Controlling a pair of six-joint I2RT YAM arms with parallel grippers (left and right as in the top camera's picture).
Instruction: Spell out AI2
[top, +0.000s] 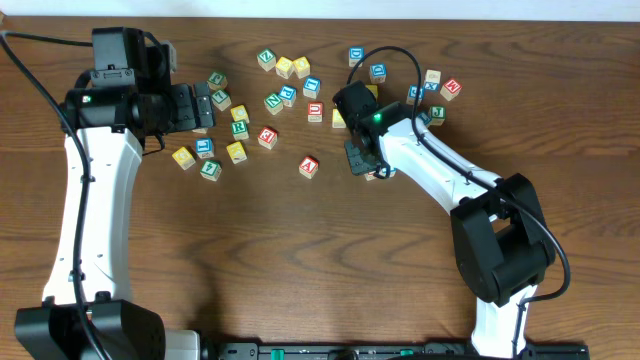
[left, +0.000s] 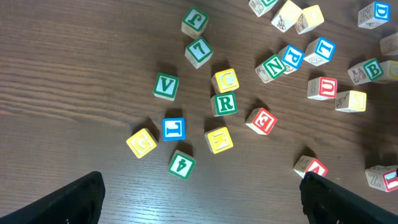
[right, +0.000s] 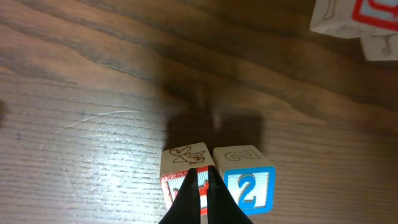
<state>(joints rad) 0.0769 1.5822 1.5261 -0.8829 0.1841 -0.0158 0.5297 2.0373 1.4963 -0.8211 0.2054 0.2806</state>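
Now the right gripper (right: 203, 178) is hovering clenched, empty.
Its tips are covering the seam between touching red-framed wooden cube (right: 183, 158) and blue-framed white "2" cube (right: 249, 186).

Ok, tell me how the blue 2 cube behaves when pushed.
The blue 2 cube looks wooden, so likely rigid. Flat-faced on the table, it should slide, not roll. Pushed sideways, it may nudge the red-framed cube beside it.

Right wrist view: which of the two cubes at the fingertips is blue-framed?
The 2 cube, on the right, with a blue frame and numeral; the red-framed cube is beside it on the left.
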